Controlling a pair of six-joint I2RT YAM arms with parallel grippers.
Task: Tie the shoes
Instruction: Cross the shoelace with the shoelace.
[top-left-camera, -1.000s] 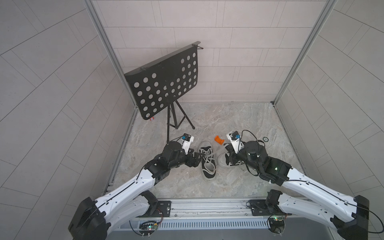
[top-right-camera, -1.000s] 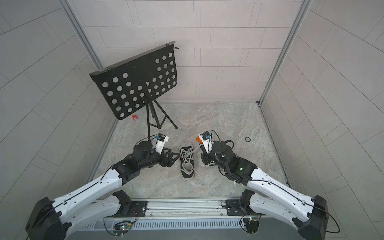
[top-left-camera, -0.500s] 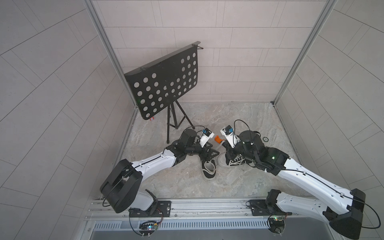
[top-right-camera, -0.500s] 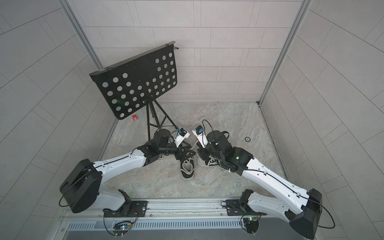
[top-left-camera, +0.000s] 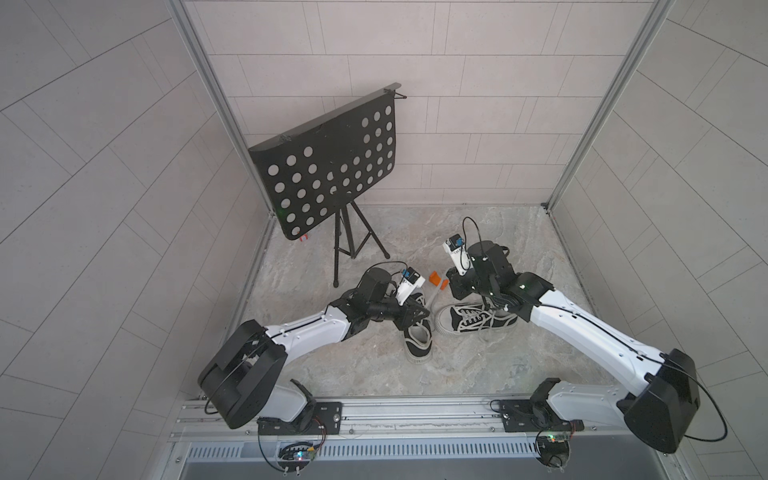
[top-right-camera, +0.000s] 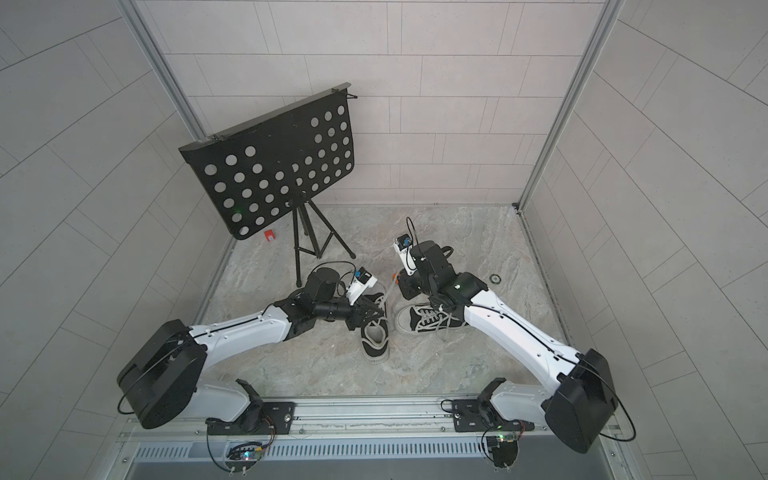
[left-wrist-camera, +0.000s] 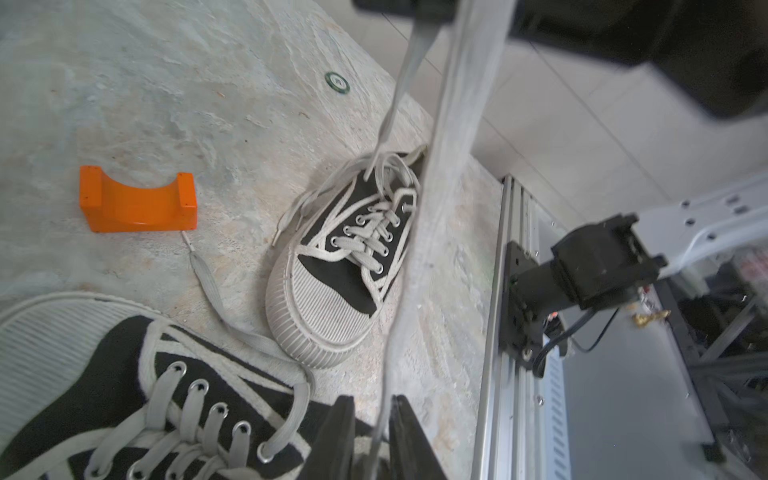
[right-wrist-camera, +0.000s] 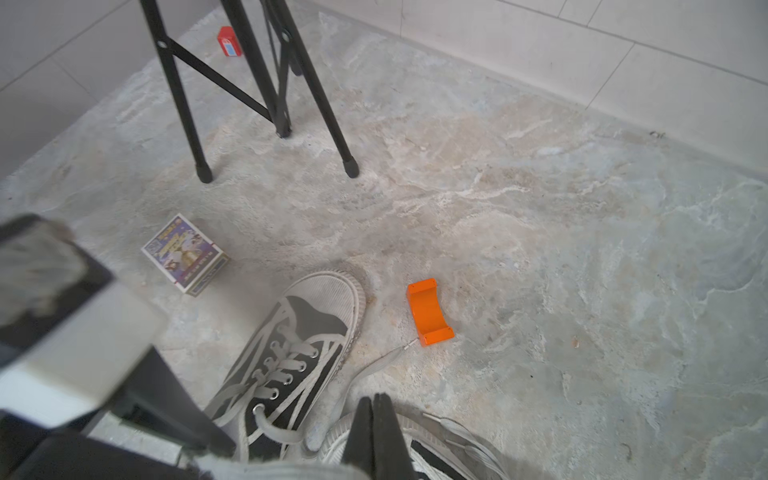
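Two black canvas shoes with off-white soles lie side by side on the stone floor, one (top-left-camera: 417, 338) under my left arm and one (top-left-camera: 469, 322) under my right arm. My left gripper (left-wrist-camera: 372, 401) hangs over the nearer shoe (left-wrist-camera: 124, 395), its jaws nearly together on a whitish lace (left-wrist-camera: 419, 232). That lace runs taut to my right gripper (top-left-camera: 454, 289). A thinner strand drops from there to the far shoe (left-wrist-camera: 340, 266). In the right wrist view my right gripper (right-wrist-camera: 373, 397) is shut, fingers pressed together above a toe cap (right-wrist-camera: 449, 440).
An orange curved block (top-left-camera: 434, 276) lies just behind the shoes, with a loose lace end beside it. A black music stand (top-left-camera: 332, 166) stands on a tripod at the back left. A small printed box (right-wrist-camera: 185, 253), a red item (top-left-camera: 303, 238) and a ring (top-right-camera: 494, 277) lie on the floor.
My left arm stretched forward from beside the shoe to over it, and its jaws went from wide open to nearly closed on the lace. My right gripper lifted slightly, staying shut.
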